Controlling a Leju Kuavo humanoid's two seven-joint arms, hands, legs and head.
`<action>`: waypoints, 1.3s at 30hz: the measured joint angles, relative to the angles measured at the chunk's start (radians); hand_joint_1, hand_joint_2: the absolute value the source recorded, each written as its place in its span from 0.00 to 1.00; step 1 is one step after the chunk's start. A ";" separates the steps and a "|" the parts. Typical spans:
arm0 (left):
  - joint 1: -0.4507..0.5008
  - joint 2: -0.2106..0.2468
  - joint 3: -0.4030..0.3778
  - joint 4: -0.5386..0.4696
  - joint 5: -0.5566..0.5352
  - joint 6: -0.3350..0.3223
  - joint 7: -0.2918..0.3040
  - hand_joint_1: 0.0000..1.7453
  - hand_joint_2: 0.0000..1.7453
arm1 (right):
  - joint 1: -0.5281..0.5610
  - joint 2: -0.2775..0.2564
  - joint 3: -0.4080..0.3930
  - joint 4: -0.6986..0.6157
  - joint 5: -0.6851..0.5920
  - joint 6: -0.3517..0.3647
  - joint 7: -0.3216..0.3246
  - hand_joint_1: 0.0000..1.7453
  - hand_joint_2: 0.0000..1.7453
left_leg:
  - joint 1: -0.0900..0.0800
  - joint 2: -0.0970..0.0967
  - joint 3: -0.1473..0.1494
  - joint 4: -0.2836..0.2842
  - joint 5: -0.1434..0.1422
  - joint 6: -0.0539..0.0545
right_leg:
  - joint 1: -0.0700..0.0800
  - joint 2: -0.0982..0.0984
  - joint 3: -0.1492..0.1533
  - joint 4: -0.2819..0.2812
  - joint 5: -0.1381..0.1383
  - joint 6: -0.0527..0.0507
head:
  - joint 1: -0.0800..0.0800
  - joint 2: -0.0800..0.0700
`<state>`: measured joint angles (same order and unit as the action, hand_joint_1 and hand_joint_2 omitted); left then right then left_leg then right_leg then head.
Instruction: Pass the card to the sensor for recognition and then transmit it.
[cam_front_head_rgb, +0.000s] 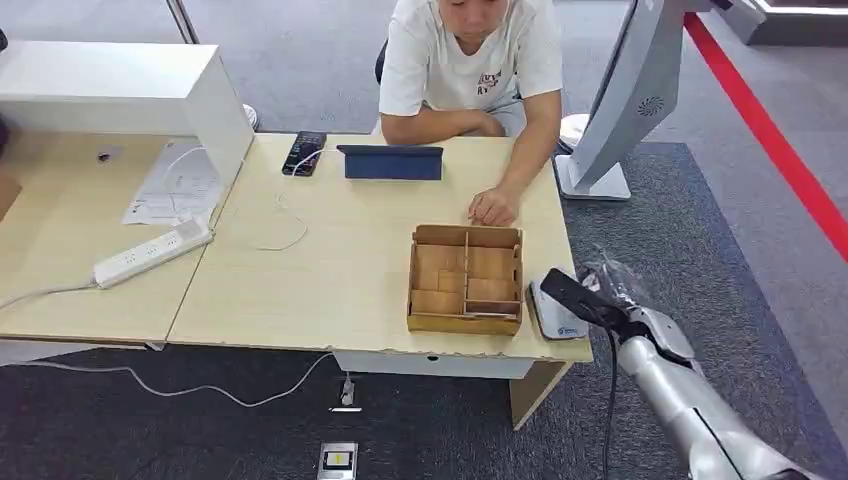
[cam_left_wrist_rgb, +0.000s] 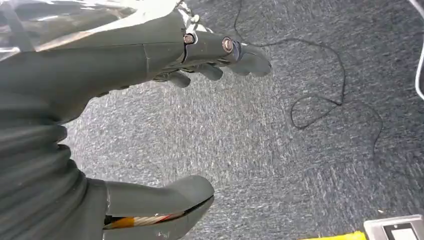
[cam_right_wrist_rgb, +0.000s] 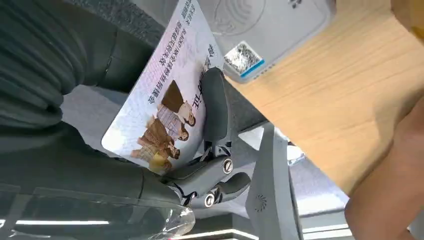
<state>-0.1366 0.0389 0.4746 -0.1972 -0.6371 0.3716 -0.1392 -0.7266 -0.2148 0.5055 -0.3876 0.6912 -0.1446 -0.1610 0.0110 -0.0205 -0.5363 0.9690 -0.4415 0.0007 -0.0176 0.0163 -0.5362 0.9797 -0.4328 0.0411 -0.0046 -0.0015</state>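
We had the right hand (cam_front_head_rgb: 588, 302) at the lower right of the head view, out over the worktop's (cam_front_head_rgb: 330, 280) right edge, pinching the card (cam_right_wrist_rgb: 167, 95) flat between its thumb and darker fingers (cam_right_wrist_rgb: 215, 107). In the right wrist view the card filled the upper middle of the frame, printed face toward the camera, its far end lying over the white sensor (cam_right_wrist_rgb: 260, 30) at the top of that frame. In the head view the sensor (cam_front_head_rgb: 555, 318) sat at the worktop's lower right corner, just beside the wooden compartment box (cam_front_head_rgb: 466, 280). We could not tell whether the card touched the sensor or hovered just above it.

We judged the reading step to be in hand. To do it well, we thought the card should be brought flat and parallel over the sensor's marked face, centred rather than overlapping one end, and kept steady there long enough to register, with the grip firm so that it did not slip.

A person's hand (cam_front_head_rgb: 494, 207) rested on the worktop just above the box, near enough to receive the card afterwards.

The left hand (cam_left_wrist_rgb: 165, 60) hung over grey carpet (cam_left_wrist_rgb: 280, 165), fingers spread and holding nothing.
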 joint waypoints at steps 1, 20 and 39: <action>0.000 0.000 0.000 0.000 0.000 0.001 0.000 0.00 1.00 | 0.000 0.001 0.002 0.002 0.000 0.001 0.002 1.00 1.00 | 0.000 0.000 0.000 0.000 0.000 0.000 | 0.000 0.000 0.000 0.000 0.000 0.000 | 0.000 0.000; 0.003 0.000 0.000 0.003 -0.003 0.008 0.000 0.00 1.00 | 0.017 0.006 0.013 0.031 -0.005 0.031 0.016 1.00 1.00 | 0.000 0.001 0.002 0.000 0.000 0.000 | 0.000 0.000 0.001 0.000 0.000 0.000 | 0.000 0.000; -0.007 0.000 0.000 0.003 -0.019 0.005 -0.005 0.00 1.00 | -0.145 -0.006 -0.056 -0.006 -0.261 0.098 -0.052 1.00 1.00 | 0.000 0.000 -0.001 0.000 0.004 0.000 | 0.000 0.000 -0.002 0.000 0.003 0.001 | 0.000 0.000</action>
<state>-0.1440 0.0389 0.4746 -0.1945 -0.6562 0.3765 -0.1442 -0.8714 -0.2209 0.4493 -0.3937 0.4299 -0.0469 -0.2129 0.0107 -0.0201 -0.5376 0.9693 -0.4379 0.0007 -0.0179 0.0164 -0.5379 0.9799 -0.4294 0.0424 -0.0046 -0.0015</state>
